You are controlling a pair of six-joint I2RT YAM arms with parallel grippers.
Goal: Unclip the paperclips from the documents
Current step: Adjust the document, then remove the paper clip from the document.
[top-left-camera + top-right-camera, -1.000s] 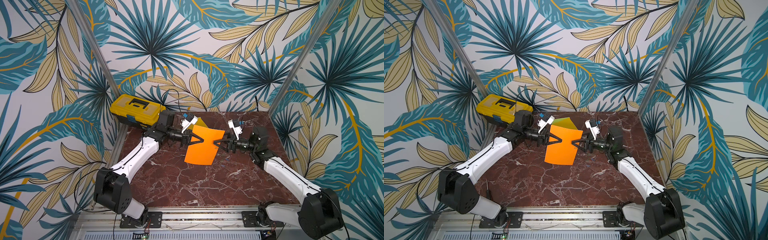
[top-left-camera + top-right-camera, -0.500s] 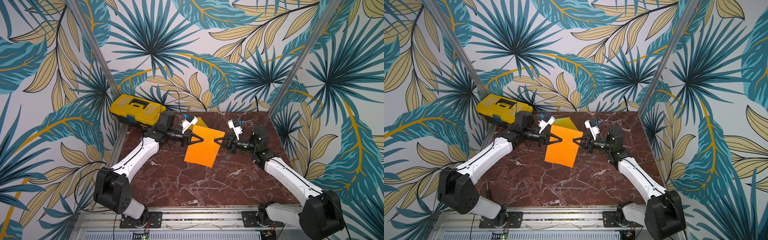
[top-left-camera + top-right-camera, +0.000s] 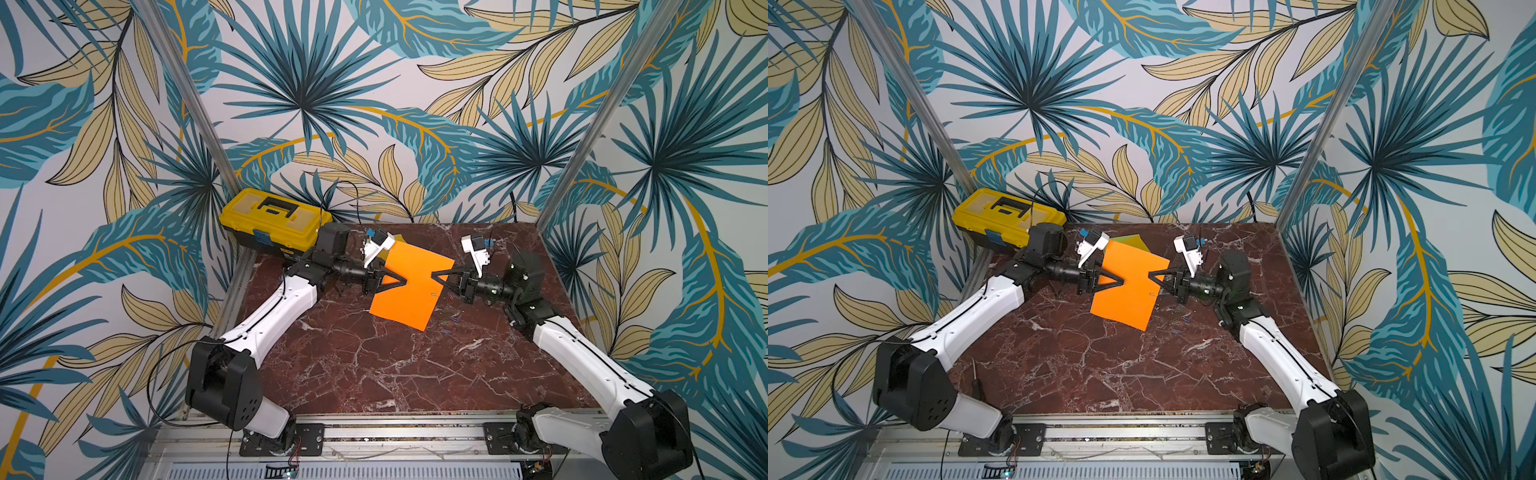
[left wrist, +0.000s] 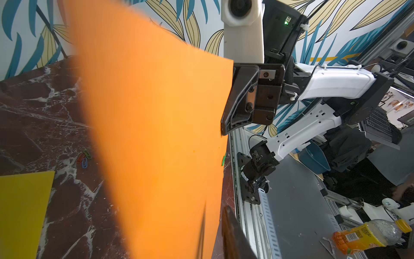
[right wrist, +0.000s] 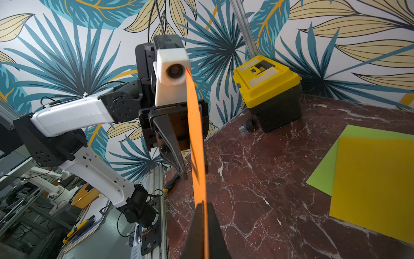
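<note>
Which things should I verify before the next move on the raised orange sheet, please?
1. Right gripper shut on the orange sheet: ok.
2. Left gripper holding the sheet: not ok, its jaws stand slightly apart around the edge.
3. Sheet free of clips: not ok, a green paperclip sits on its edge.
4. Loose paperclips on the table, apart from the sheet: ok.
5. Yellow sheet and green sheet lying flat, away from both grippers: ok.

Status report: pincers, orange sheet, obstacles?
Right pincer shut on orange sheet. Left pincer open around opposite edge. Green paperclip on sheet edge. No obstacle seen.
</note>
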